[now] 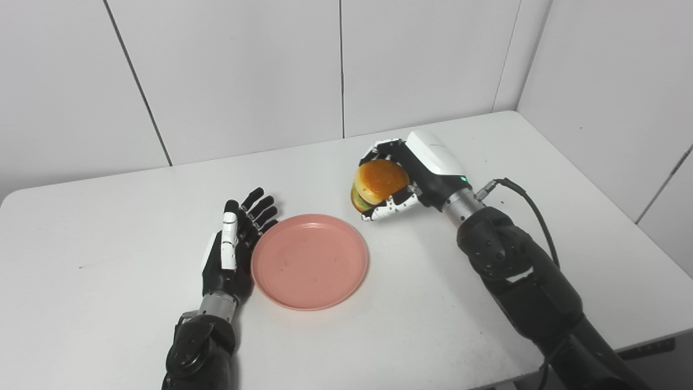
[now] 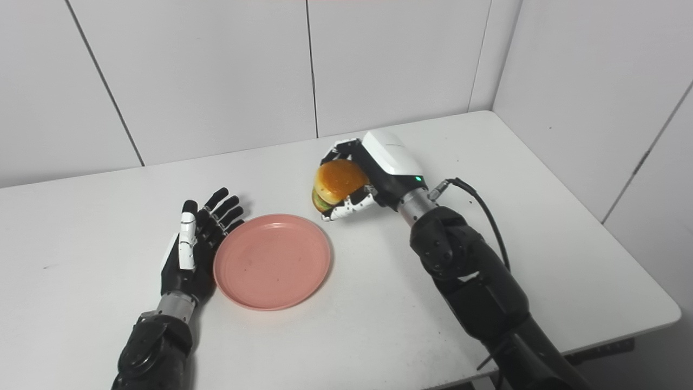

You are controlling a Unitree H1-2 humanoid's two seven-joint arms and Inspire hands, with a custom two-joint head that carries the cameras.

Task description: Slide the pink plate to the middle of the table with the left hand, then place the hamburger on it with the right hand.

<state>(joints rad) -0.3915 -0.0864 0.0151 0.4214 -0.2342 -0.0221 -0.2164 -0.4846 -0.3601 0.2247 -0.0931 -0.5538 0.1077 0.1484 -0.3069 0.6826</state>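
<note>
We are holding the hamburger beside the plate, ready to set it down.

Our right hand (image 1: 403, 176) is wrapping its white fingers (image 1: 390, 208) around the round toy hamburger with its glossy orange bun (image 1: 377, 183), gripping it from the side and holding it, as far as we can judge, clear of the white table (image 1: 108, 281), just beyond the far right rim of the shallow round pink plastic plate (image 1: 309, 261). Our left hand (image 1: 234, 246) is lying open, fingers spread and holding nothing, edge against the plate's left rim, likely steadying it. The plate is sitting near the table's middle, so we are judging the slide done and the placing next.
</note>
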